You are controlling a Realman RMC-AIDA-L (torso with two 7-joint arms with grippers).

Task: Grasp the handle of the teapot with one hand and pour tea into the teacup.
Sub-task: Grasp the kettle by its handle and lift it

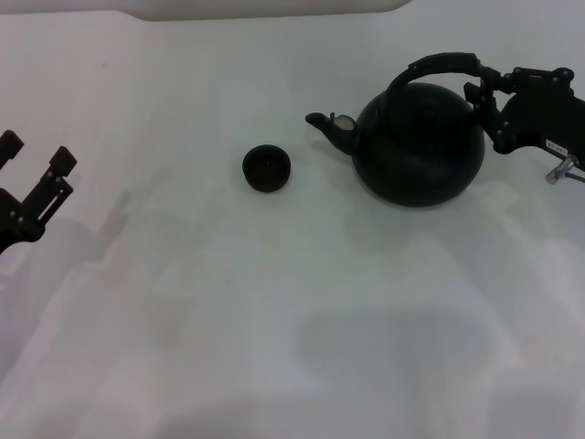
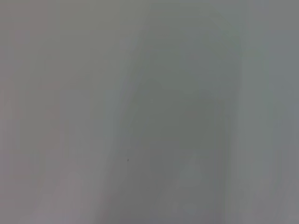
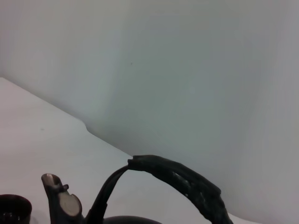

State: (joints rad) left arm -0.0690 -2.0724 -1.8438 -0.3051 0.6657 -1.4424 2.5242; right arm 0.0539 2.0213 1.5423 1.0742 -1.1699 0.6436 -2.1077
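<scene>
one teapot (image 1: 420, 146) handle (image 1: 441, 64) at the right pincer (image 1: 484, 87), teacup (image 1: 267, 168) apart

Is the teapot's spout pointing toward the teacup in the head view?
Yes: the teapot sits to the right of the teacup, and its spout sticks out on the cup's side, with a gap of table between them.
</scene>
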